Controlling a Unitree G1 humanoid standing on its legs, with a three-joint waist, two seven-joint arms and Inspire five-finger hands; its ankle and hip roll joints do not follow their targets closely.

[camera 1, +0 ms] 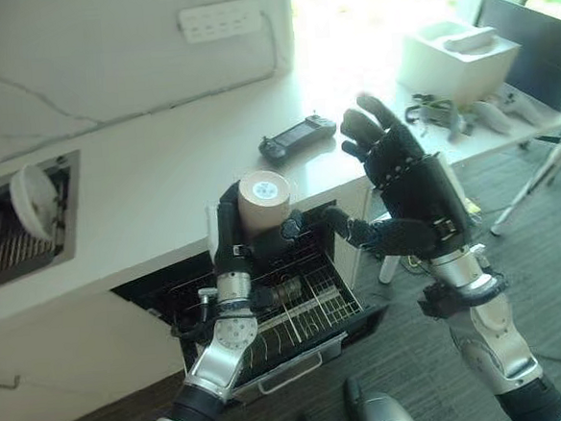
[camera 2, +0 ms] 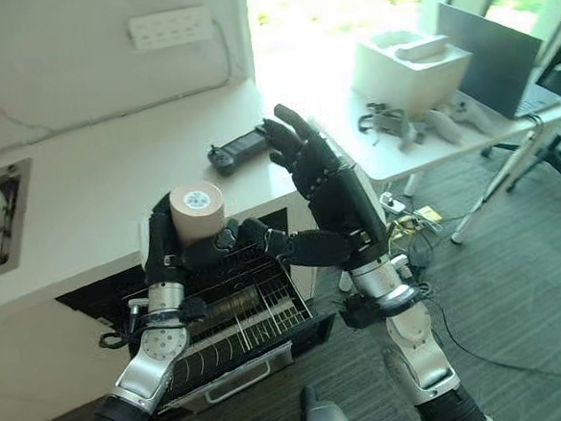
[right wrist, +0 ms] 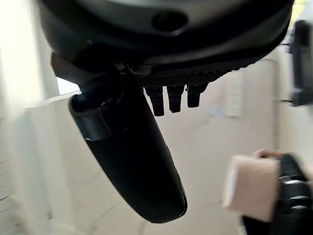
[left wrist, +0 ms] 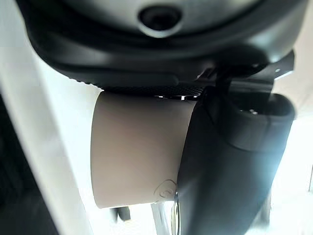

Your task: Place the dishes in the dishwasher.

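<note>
A tan cup [camera 1: 264, 202] is held bottom-up in my left hand [camera 1: 229, 238], whose fingers and thumb curl round its side. In the left wrist view the cup [left wrist: 139, 152] sits against the palm with the thumb [left wrist: 230, 161] across it. My right hand [camera 1: 408, 177] is raised just to the right of the cup with straight, spread fingers, and its thumb [camera 2: 293, 248] points toward the left hand. The right wrist view shows the cup [right wrist: 249, 188] past that thumb [right wrist: 132, 161]. Below both hands the dishwasher drawer [camera 1: 307, 310] stands pulled out from under the counter, its wire rack showing.
A black handheld controller [camera 1: 298, 137] lies on the white counter [camera 1: 144, 181] behind the hands. A sink with a white bowl [camera 1: 31, 199] is at the far left. A side table at the right holds a white box [camera 1: 458, 58] and small devices.
</note>
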